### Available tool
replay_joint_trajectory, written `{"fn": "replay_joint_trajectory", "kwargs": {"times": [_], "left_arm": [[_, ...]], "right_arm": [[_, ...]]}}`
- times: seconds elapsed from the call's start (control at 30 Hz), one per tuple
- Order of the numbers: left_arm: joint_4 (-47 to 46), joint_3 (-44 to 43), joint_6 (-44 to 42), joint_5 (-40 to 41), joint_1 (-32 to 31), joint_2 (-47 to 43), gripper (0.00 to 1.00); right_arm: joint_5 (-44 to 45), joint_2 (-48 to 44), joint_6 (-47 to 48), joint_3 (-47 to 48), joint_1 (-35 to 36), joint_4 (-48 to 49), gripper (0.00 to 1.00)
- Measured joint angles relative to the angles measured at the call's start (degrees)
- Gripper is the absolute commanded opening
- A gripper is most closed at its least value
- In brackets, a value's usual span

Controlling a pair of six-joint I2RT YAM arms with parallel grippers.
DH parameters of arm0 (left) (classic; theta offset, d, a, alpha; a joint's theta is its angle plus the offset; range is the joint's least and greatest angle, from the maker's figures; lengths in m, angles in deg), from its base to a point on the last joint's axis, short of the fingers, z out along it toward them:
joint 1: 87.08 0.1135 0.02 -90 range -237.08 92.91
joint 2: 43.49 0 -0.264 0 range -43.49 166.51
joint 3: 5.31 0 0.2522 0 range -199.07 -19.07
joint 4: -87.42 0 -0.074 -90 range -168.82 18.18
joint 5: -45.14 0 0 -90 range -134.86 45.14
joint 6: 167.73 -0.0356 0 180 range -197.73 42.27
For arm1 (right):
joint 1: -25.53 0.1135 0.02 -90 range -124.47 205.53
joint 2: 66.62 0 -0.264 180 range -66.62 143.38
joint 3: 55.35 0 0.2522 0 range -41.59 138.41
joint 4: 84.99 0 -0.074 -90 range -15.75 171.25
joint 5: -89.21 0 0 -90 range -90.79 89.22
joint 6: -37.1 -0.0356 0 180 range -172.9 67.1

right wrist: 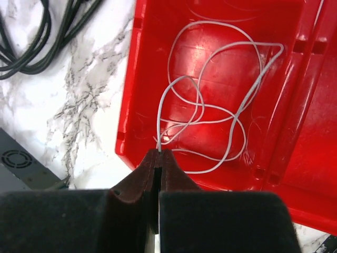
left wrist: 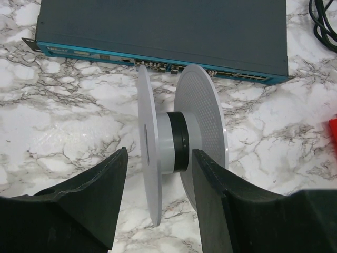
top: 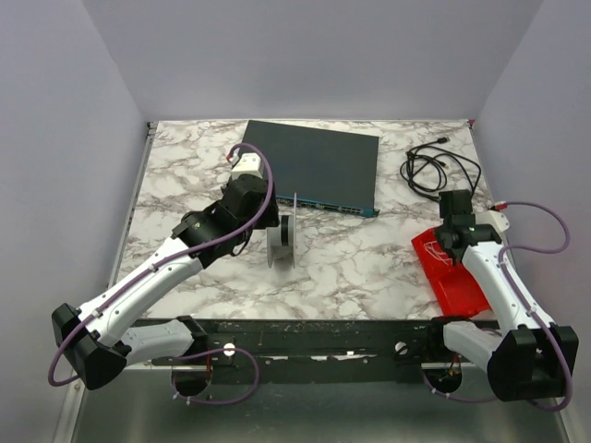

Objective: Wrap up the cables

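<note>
**Desk:** Cables (right wrist: 239, 109): where were they when you looked?

**Operator:** I saw a single thin white wire. It lay in loose loops on the floor of the red tray (right wrist: 310, 132), at the right side of the counter (top: 351, 263).

**Desk:** And the right end effector (right wrist: 159, 153)?

**Operator:** I had its fingers pressed together with no gap, right at the tray's edge. One end of the wire ran straight into the tips, so it was pinched there.

**Desk:** The left end effector (left wrist: 159, 155)?

**Operator:** It stood roughly half open near the middle of the counter and held nothing. A white spool (left wrist: 202, 116) stood on edge just beyond it, with a black band on its hub. The spool's left flange lined up with the gap, and my right finger covered part of the other flange. I could not tell whether either finger touched it.

**Desk:** Anything else nearby?

**Operator:** A dark network switch (top: 314, 161) with a teal front lay behind the spool. A bundle of black cords (top: 439, 166) sat at the far right, apart from the tray.
</note>
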Motion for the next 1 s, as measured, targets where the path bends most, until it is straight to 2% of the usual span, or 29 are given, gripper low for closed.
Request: {"fn": "replay_joint_trajectory", "kwargs": {"times": [0.2, 0.57, 0.83, 1.0], "left_arm": [[1.4, -1.8, -1.4, -0.3, 0.3, -0.1, 0.59], [2.1, -11.9, -5.7, -5.3, 0.3, -1.3, 0.6], [2.3, -15.4, -6.5, -10.0, 0.3, -0.2, 0.6], [2.6, -16.2, -6.6, -11.9, 0.5, 0.8, 0.6]], "right_arm": [[-0.7, 0.0, 7.2, 6.9, 0.0, -0.2, 0.01], [-5.7, 2.6, 22.3, 32.6, 0.0, -1.9, 0.01], [-17.0, 7.3, 26.7, 48.6, 0.0, -5.1, 0.01], [-27.6, 10.0, 28.3, 57.5, 0.0, -5.5, 0.01]]}}
